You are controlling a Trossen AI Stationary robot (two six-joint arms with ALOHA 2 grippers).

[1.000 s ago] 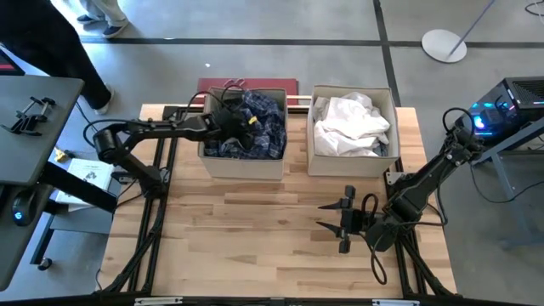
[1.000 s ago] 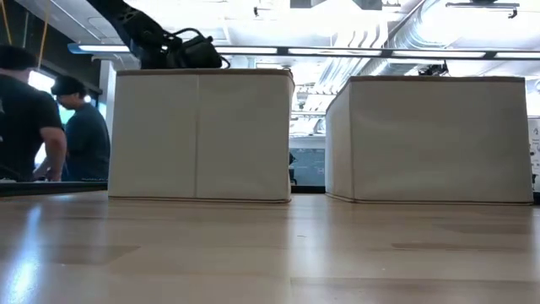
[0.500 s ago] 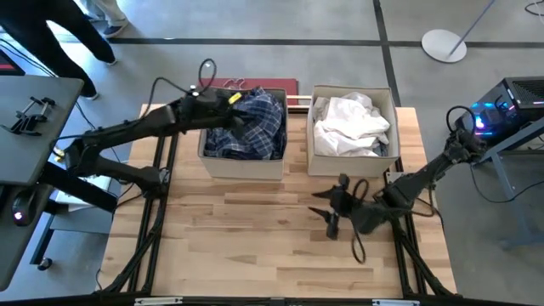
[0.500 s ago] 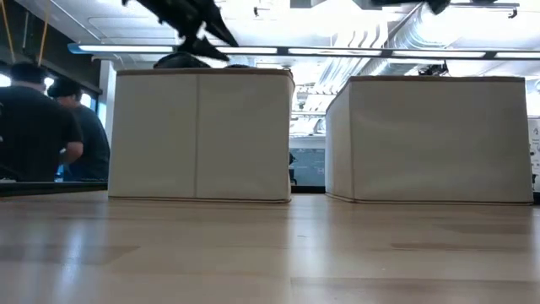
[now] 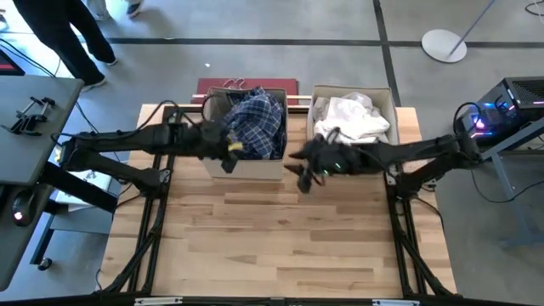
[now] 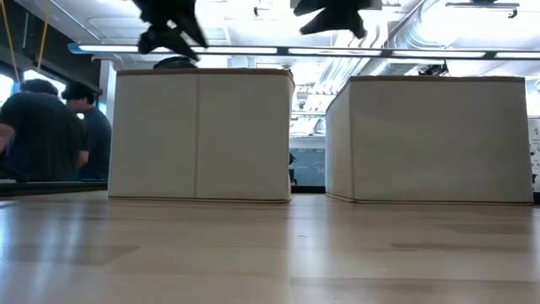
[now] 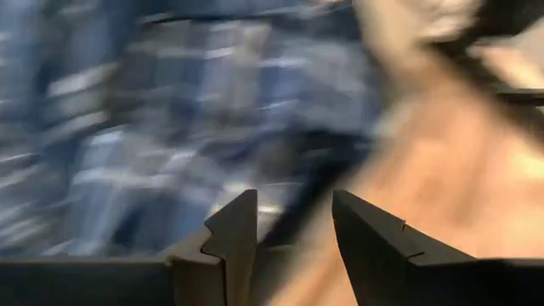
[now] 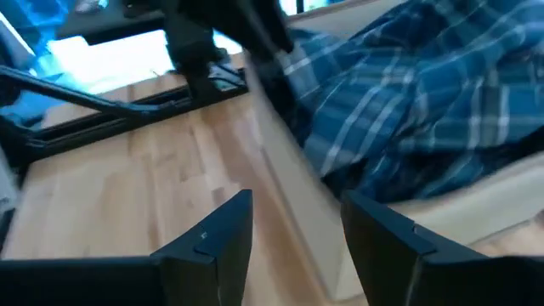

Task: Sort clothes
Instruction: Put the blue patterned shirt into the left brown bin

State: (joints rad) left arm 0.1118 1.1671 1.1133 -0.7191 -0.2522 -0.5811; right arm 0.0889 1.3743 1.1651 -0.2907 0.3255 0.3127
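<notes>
A blue plaid shirt [image 5: 255, 123] lies heaped in the left beige box [image 5: 255, 167]. White clothes [image 5: 350, 119] fill the right beige box [image 5: 395, 119]. My left gripper [image 5: 232, 156] hovers open over the left box's near left corner, high above the table [image 6: 169, 25]; its fingers [image 7: 293, 200] have nothing between them, with the plaid shirt [image 7: 161, 127] just ahead. My right gripper [image 5: 297, 168] hangs open in the air before the gap between the boxes [image 6: 333, 15]. It faces the left box and its plaid shirt [image 8: 408, 102].
A red flat case [image 5: 246, 83] lies behind the left box. Bare wood tabletop [image 5: 280, 229] stretches in front of both boxes. A side table with clamps [image 5: 30, 110] stands left of the table, and people stand beyond it [image 6: 51, 127].
My left gripper has risen out of the left box and drawn back toward the near edge; the plaid shirt stays in the box. My right gripper has swung from the table's near right up toward the far edge and left, to the front of the gap between the boxes.
</notes>
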